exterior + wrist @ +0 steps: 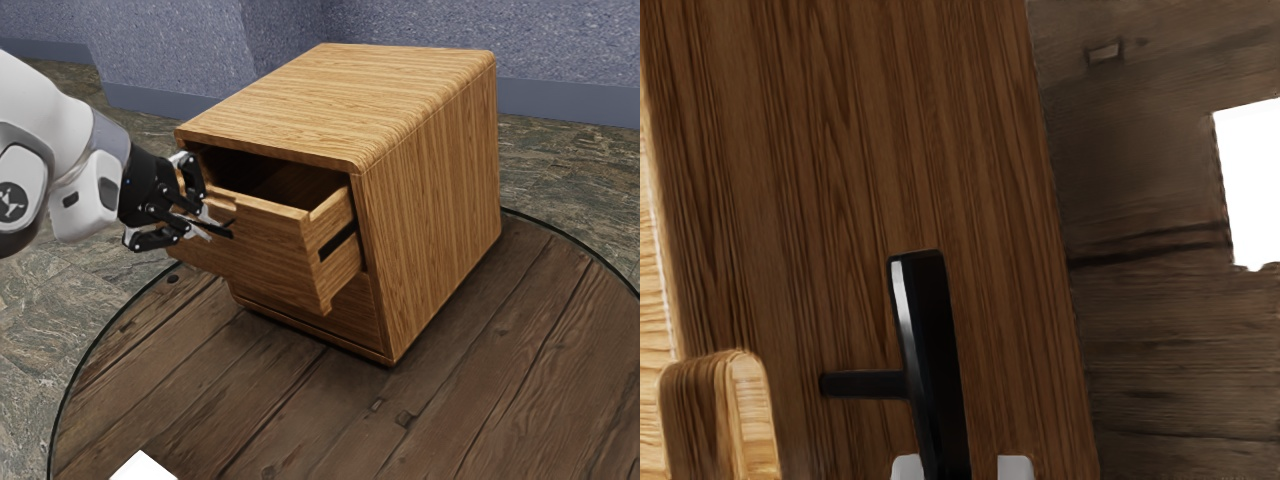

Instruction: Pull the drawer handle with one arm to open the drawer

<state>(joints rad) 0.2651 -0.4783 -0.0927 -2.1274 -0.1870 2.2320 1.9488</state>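
Gripping drawer handle [932, 350]; white object [142, 467] apart.

A black handle [935, 350] is seen mounted on the drawer front [840, 150] — dark table planks [1140, 350] and a white object [1250, 180] are shown beyond.

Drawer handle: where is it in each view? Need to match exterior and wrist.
Exterior view: the drawer handle is a thin black bar on the drawer front, toward the exterior view's left, largely covered by the gripper.
Wrist view: the drawer handle is a black bar standing off the wood on a short post, just ahead of the hand.
Shared landmark: the drawer front, the grained panel behind the handle.
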